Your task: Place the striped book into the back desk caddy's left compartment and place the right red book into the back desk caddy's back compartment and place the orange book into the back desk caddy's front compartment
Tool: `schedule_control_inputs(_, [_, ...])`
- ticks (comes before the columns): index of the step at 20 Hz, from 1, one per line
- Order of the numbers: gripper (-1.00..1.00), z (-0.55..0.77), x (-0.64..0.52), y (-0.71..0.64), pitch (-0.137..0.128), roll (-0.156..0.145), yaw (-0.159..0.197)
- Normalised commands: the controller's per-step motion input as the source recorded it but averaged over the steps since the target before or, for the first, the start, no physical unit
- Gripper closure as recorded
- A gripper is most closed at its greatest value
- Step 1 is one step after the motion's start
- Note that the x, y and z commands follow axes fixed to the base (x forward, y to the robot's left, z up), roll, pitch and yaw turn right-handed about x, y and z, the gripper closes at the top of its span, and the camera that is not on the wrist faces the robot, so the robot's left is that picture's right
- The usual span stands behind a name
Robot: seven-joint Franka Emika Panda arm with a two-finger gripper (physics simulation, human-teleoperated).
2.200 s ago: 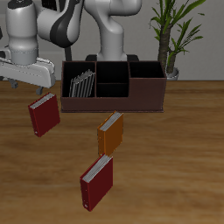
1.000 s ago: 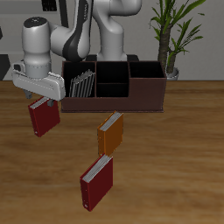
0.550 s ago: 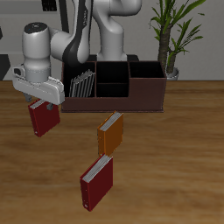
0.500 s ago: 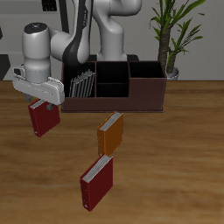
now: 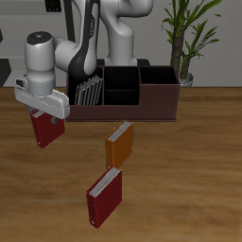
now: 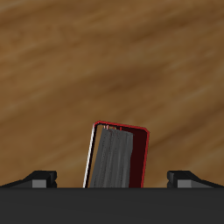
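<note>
The robot's two-finger hand (image 5: 43, 112) hangs directly over the dark red hardcover book (image 5: 46, 130) at the exterior frame's left edge, on the wooden worktop (image 5: 189, 170). The wrist view shows both fingers spread wide with the book (image 6: 116, 157) between them, untouched. The striped grey book (image 5: 90, 90) stands inside the long maroon desk caddy (image 5: 123, 95).

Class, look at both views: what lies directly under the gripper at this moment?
Under the gripper lies the left red book, flat on the wooden table. The wrist view shows it between the open fingers. From the exterior view the gripper covers the book's far end.
</note>
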Motion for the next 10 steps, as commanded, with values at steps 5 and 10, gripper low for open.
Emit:
schedule_control_inputs(5, [1.00, -0.16, 0.00, -0.02, 0.028, 0.006, -0.015])
schedule_control_inputs(10, [1.00, -0.01, -0.03, 0.09, 0.012, 0.023, 0.004])
